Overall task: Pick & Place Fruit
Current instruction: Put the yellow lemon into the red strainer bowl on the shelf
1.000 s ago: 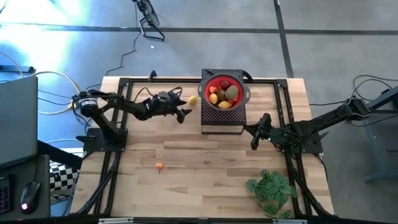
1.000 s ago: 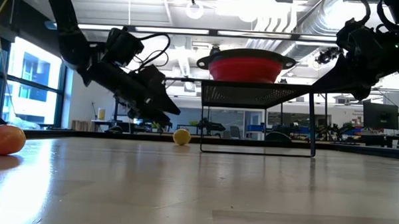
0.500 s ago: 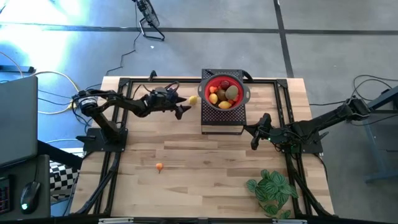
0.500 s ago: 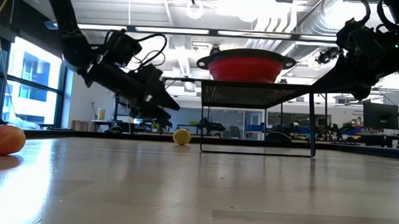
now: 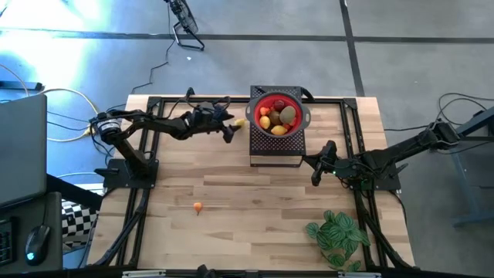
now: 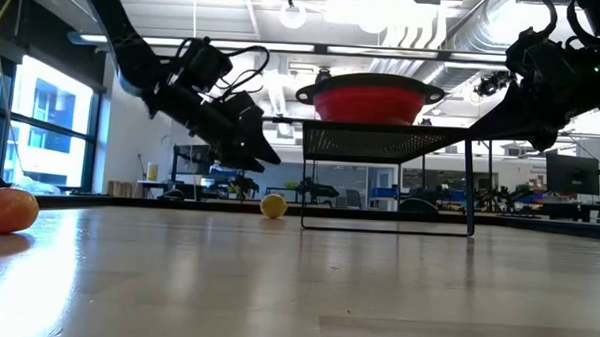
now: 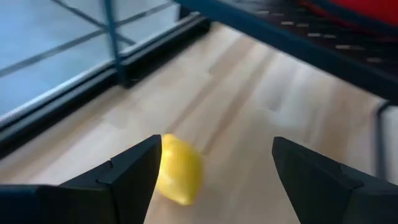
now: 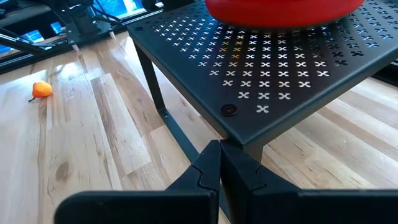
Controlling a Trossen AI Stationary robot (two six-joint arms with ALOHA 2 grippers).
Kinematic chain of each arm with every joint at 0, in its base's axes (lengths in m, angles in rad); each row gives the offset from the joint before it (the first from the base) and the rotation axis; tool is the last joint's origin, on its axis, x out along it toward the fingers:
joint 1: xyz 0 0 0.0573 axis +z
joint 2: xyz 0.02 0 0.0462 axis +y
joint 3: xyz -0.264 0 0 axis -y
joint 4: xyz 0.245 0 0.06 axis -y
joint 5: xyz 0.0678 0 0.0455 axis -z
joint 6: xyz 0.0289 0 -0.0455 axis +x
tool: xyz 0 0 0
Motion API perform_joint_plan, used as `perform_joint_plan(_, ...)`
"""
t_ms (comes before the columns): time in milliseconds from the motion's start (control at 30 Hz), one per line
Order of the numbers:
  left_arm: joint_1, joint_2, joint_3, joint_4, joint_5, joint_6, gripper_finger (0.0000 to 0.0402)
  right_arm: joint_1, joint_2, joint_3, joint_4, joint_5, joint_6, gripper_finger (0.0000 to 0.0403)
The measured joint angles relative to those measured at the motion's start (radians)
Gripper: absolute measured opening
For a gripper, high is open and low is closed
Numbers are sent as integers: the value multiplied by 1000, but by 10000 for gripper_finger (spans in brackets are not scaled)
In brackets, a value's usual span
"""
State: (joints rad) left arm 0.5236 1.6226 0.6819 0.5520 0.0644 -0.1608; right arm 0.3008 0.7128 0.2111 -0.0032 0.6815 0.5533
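Note:
A yellow fruit (image 5: 240,123) (image 7: 178,169) (image 6: 273,205) lies on the wooden table, just left of the black mesh stand (image 5: 275,147). My left gripper (image 5: 228,133) (image 7: 214,168) (image 6: 258,155) hovers open above the table, just short of that fruit and pointing at it; nothing is between its fingers. A red bowl (image 5: 298,112) (image 6: 371,96) on the stand holds several fruits, yellow, orange, dark red and green. A small orange fruit (image 5: 197,206) (image 8: 41,89) (image 6: 6,209) lies alone toward the near left. My right gripper (image 5: 316,171) (image 8: 219,165) waits shut beside the stand's near right corner.
The stand (image 8: 267,74) raises the bowl above the table on thin black legs (image 6: 304,179). A green leafy plant (image 5: 337,235) sits at the near right corner. A black frame (image 5: 154,104) runs along the table's edges. Bare wood spans the table's middle (image 5: 255,201).
My left gripper has risen and moved toward the table's far edge, closing in on the yellow fruit, still open. The fruits and the right arm have kept still.

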Motion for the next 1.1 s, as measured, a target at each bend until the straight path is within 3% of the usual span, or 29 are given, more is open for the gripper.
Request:
perform_joint_plan(133, 0, 0, 0, -3, -74, 2, 298, 0, 0, 0, 0, 0, 0, 2)
perform_joint_plan(467, -5, 0, 0, -4, -78, -26, 298, 0, 0, 0, 0, 0, 0, 2)
perform_joint_plan(667, -14, 0, 0, -4, -163, -27, 298, 0, 0, 0, 0, 0, 0, 2)
perform_joint_plan(1100, -15, 33, 1, 31, -188, 0, 298, 0, 0, 0, 0, 1, 0, 2)
